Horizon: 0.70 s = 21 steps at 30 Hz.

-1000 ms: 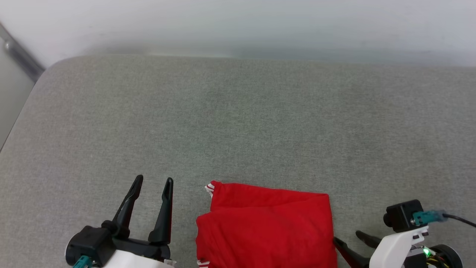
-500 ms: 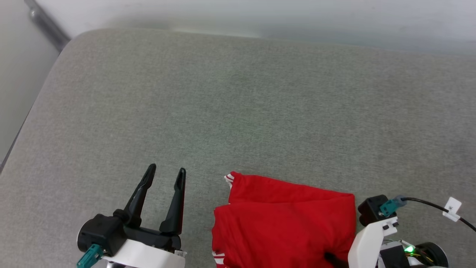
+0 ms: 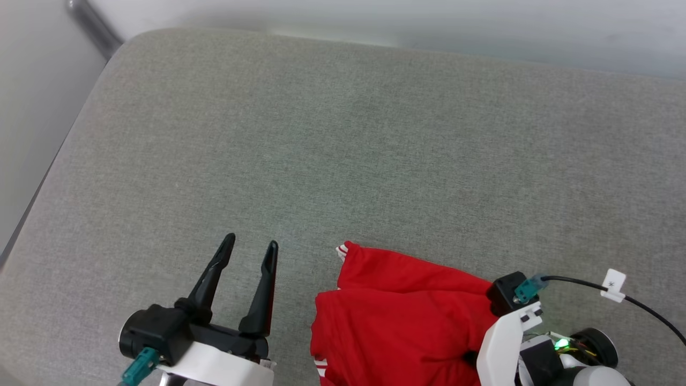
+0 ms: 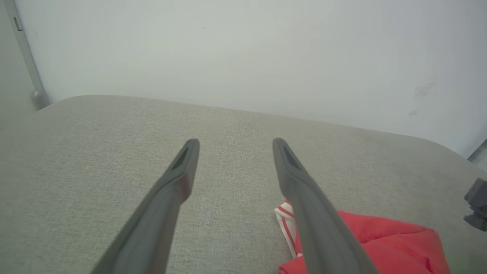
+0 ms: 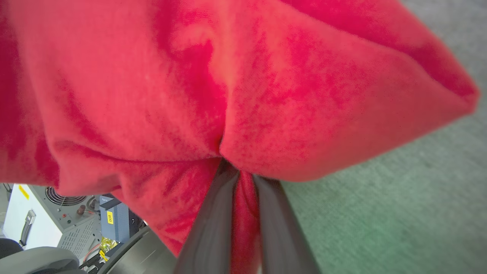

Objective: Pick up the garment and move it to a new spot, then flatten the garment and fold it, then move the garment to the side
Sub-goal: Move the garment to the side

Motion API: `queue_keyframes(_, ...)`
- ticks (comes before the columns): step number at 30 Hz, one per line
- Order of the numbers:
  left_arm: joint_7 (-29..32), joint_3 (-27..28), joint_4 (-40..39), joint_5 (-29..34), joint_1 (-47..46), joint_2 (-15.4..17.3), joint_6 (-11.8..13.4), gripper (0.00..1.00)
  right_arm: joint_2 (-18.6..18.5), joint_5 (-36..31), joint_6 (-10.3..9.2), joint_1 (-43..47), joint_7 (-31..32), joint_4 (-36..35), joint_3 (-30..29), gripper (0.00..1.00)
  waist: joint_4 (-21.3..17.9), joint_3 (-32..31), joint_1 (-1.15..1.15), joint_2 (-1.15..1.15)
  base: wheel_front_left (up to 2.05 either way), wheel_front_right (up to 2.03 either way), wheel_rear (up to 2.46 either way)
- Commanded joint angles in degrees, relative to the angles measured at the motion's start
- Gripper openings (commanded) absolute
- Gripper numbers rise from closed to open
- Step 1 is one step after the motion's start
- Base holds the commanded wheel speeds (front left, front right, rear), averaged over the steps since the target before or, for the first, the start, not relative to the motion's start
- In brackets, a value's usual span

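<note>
- Right wrist view: my right hand [image 5: 243,175] is almost closed, its two fingers [image 5: 217,213] pinching a bunch of the red shirt [image 5: 152,76]. Cloth puckers into the gap, so the grip looks real to me.
- Head view: the shirt lies folded in a rough rectangle at the near edge of the grey cushion [image 3: 321,134], right of centre. My right arm's wrist mount [image 3: 501,343] sits over its near right corner and hides the fingers there.
- The pinch is at one side of the stack. I judge that's for sliding or lifting the whole pack sideways without opening the layers, i.e. the last step, moving it aside.
- Striped trim [image 3: 342,251] pokes out at the far left corner. The top layer sits offset from the one under it, so the fold is loose there.
- Left hand [image 3: 252,241] is spread wide and holds nothing, held over bare cushion just left of the shirt, fingers pointing away from me. I reckon it's parked clear so it won't snag the pack, yet near enough to pin that edge.
- Risk: it's a single pinch on soft knit, so the far layers may trail and the fold may slump. A computer case [image 5: 61,213] shows below the cloth, so a slip near the edge could drop the shirt off.
</note>
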Motion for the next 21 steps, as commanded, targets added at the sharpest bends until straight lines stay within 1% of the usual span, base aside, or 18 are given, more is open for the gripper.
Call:
queue_keyframes(1,-0.26,-0.49,-0.26,1.13,-0.60,0.46,-0.08,1.00,-0.92,-0.59,-0.08,-0.04,-0.60,1.87,0.73,0.00,-0.56,-0.38,0.00,0.00,0.00,0.00,0.00)
queue_keyframes(2,-0.26,-0.97,-0.18,1.59,-0.58,0.81,-0.08,1.00,-1.72,-1.14,-0.10,-0.84,-1.56,1.43,0.75,0.00,-0.89,-0.67,0.00,0.00,0.00,0.00,0.00)
queue_keyframes(4,-0.26,-1.13,-0.28,1.50,-0.30,0.46,-0.08,1.00,-3.79,-2.78,-0.17,-1.91,-3.16,0.35,0.54,0.00,-1.81,-1.36,0.00,0.00,0.00,0.00,0.00)
queue_keyframes(8,-0.25,-1.43,-0.59,1.32,0.38,-0.21,-0.08,1.00,-9.11,-4.70,-0.10,-3.20,-4.14,-2.54,2.84,0.00,-4.90,-2.17,0.00,0.00,0.00,0.00,0.00)
queue_keyframes(12,-0.21,-3.12,-1.05,1.66,-0.26,-0.62,-0.09,1.00,-16.20,-5.81,-0.06,-6.13,-3.30,-6.33,4.73,0.00,-8.96,-1.73,0.00,0.00,0.00,0.00,0.00)
queue_keyframes(17,-0.20,-6.28,-1.56,1.92,-2.47,-0.17,-0.08,1.00,-27.10,-6.10,-0.06,-10.04,-2.49,-9.85,6.23,0.00,-14.27,0.73,0.00,0.00,0.00,0.00,0.00)
queue_keyframes(21,-0.20,-7.96,-2.32,2.13,-5.22,0.23,-0.08,1.00,-34.31,-5.41,-0.06,-12.43,-3.11,-10.09,4.90,0.00,-17.99,3.86,0.00,0.00,0.00,0.00,0.00)
